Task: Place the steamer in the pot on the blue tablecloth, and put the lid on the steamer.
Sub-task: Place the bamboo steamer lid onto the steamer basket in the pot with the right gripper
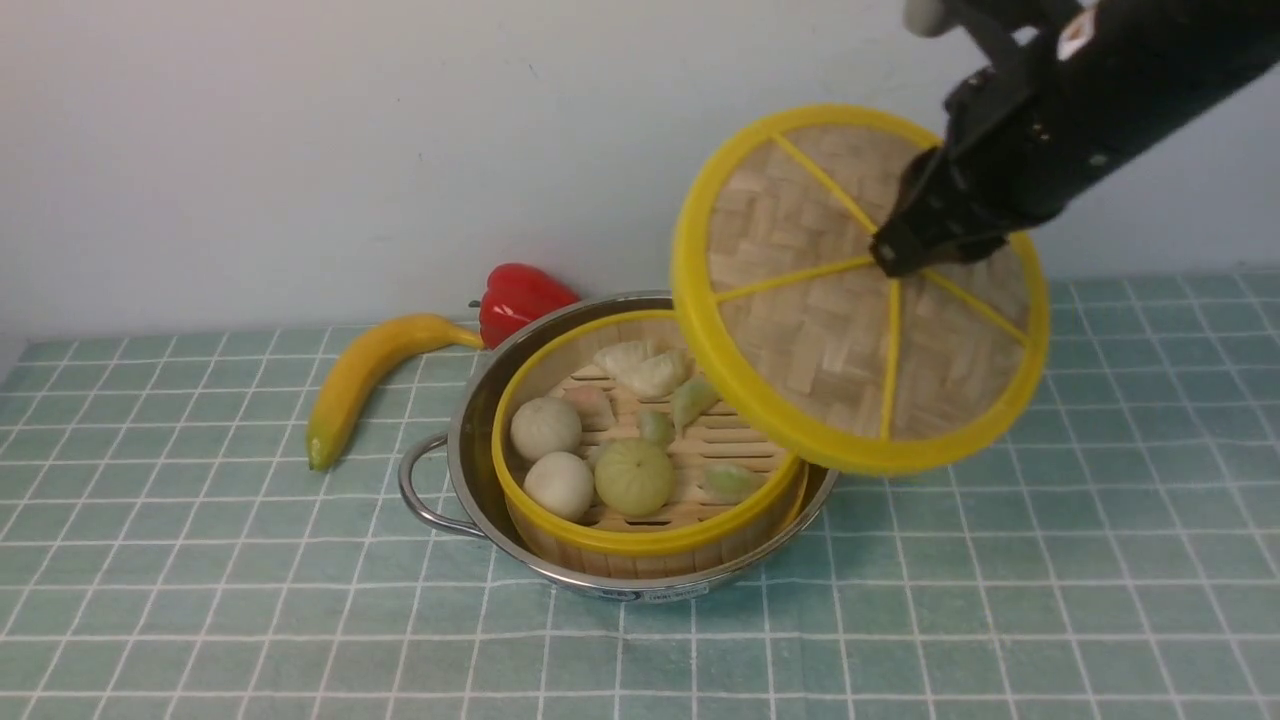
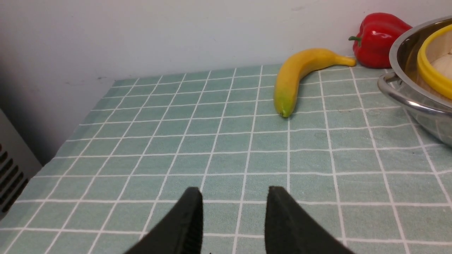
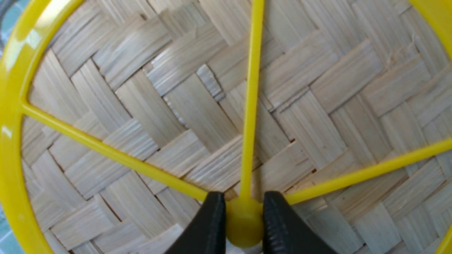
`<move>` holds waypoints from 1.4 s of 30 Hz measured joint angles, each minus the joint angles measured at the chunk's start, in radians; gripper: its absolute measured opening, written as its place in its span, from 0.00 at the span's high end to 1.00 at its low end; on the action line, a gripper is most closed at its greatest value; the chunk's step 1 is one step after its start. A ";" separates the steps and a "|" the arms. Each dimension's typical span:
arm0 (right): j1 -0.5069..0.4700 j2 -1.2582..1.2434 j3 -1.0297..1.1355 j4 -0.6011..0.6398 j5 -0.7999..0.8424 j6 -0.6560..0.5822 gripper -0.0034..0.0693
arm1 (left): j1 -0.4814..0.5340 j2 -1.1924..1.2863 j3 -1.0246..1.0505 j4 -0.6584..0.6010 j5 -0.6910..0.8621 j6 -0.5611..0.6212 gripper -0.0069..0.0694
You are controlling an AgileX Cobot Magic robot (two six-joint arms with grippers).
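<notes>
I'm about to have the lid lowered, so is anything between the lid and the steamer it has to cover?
Nothing visible. The right gripper holds the lid by its knob, tilted above the steamer's right side. The steamer sits open in the pot; the banana and red pepper lie off to the pot's left.

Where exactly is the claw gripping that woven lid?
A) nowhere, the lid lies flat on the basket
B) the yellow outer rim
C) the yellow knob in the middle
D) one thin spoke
C: the right wrist view shows the right claw shut on the centre knob of the lid, held tilted above the steamer.
</notes>
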 joint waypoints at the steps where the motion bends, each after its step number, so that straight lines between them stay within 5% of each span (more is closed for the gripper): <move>1: 0.000 0.006 0.000 0.000 0.000 0.000 0.75 | 0.000 0.000 0.000 0.000 0.000 0.000 0.59; 14: 0.146 0.241 -0.141 -0.020 -0.090 -0.095 0.75 | 0.000 0.000 0.000 0.000 0.000 0.000 0.59; 42: 0.150 0.309 -0.141 -0.001 -0.184 -0.146 0.75 | 0.000 0.000 0.000 0.000 0.000 -0.015 0.59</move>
